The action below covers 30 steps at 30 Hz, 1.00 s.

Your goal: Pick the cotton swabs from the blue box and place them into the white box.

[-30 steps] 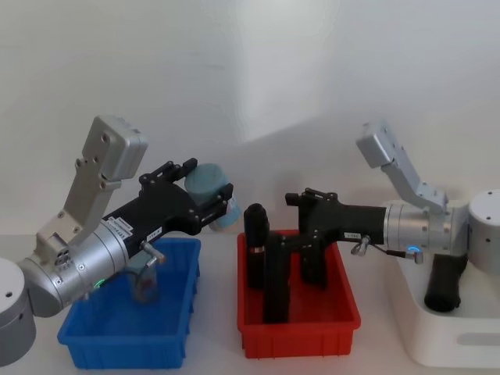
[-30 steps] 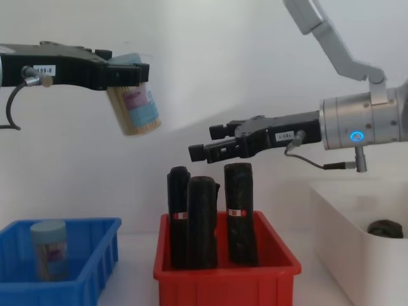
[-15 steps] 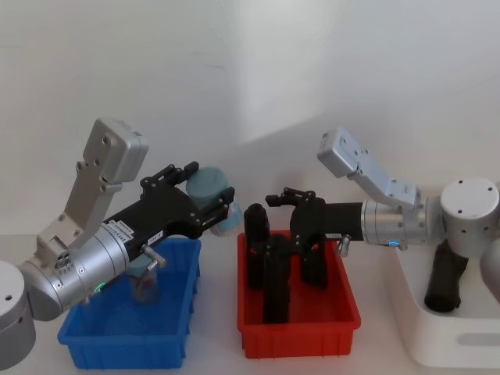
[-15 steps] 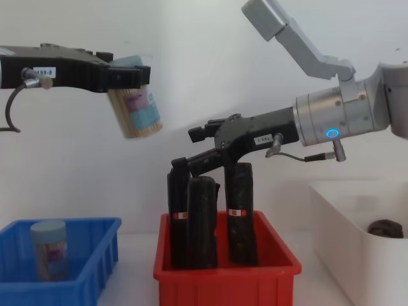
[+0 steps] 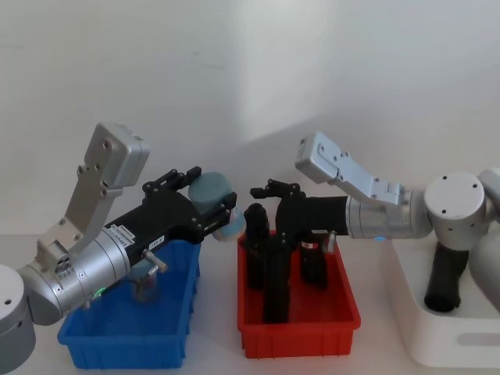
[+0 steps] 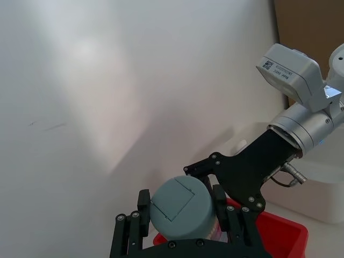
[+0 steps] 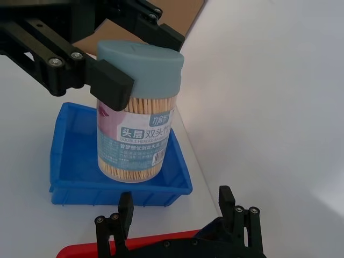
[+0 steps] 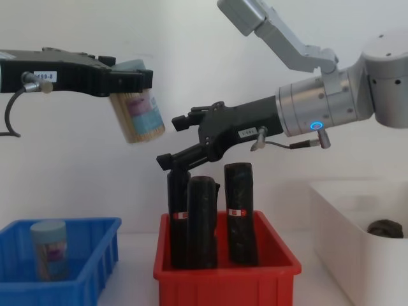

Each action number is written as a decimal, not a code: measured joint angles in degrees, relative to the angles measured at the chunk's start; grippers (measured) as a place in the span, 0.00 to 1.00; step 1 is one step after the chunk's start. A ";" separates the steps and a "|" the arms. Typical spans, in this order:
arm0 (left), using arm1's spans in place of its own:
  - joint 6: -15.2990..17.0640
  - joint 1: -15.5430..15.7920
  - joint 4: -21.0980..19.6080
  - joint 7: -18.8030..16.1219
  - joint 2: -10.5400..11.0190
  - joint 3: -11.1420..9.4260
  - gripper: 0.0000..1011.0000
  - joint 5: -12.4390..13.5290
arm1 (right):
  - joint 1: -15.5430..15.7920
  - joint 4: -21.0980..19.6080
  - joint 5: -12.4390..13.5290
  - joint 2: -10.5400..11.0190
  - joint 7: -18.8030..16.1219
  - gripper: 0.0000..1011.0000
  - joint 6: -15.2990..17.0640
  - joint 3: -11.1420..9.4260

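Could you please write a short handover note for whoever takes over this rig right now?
Left claw: shut on the pale blue lid of a clear cylindrical cotton swab tub, held tilted in the air between the blue plastic box and red plastic bin.
Right claw: open, reaching towards that tub above the bin's black rolls.
A second swab tub stands in the blue box.
White plastic box: holds a black roll, no swab tubs yet.
Done: one tub lifted out.
Left: get both tubs into the white box.
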<state>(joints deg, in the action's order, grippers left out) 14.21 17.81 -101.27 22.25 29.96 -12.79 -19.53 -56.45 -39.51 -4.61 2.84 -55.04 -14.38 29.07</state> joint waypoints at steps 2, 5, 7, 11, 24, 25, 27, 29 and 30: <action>-0.02 -0.06 -0.03 0.00 0.02 0.00 0.71 -0.05 | 0.05 -0.36 -0.02 -0.03 -0.01 0.99 -0.01 0.23; -0.08 -0.22 -0.09 -0.12 0.07 0.00 0.71 -0.18 | 0.12 -0.94 0.08 -0.07 -0.35 0.99 0.17 0.57; -0.18 -0.33 -0.13 -0.28 0.12 0.01 0.71 -0.27 | 0.15 -1.36 0.47 -0.10 -0.90 0.99 0.61 0.75; -0.32 -0.49 -0.23 -0.56 0.21 0.06 0.71 -0.41 | 0.28 -2.15 1.36 -0.10 -1.88 0.99 1.61 0.98; -0.48 -1.24 -0.78 -1.96 0.55 0.26 0.71 -0.78 | 1.09 -4.95 6.25 0.19 -4.70 0.99 4.81 1.19; -0.48 -1.30 -0.81 -2.02 0.57 0.27 0.71 -0.80 | 1.13 -5.13 6.54 0.22 -4.83 0.99 5.00 1.20; -0.48 -1.47 -0.95 -2.15 0.66 0.30 0.71 -0.89 | 1.46 -5.96 7.79 0.36 -5.25 0.99 5.70 1.22; -0.48 -1.64 -1.05 -2.27 0.75 0.34 0.71 -0.97 | 1.60 -6.39 8.35 0.44 -5.42 0.99 6.02 1.23; -0.48 -1.70 -1.09 -2.31 0.79 0.35 0.71 -1.01 | 1.73 -6.68 8.87 0.50 -5.58 0.99 6.35 1.24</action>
<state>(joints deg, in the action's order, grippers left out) 13.73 16.11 -102.36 19.94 30.75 -12.44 -20.54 -54.71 -46.19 4.25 3.34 -60.62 -8.03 30.31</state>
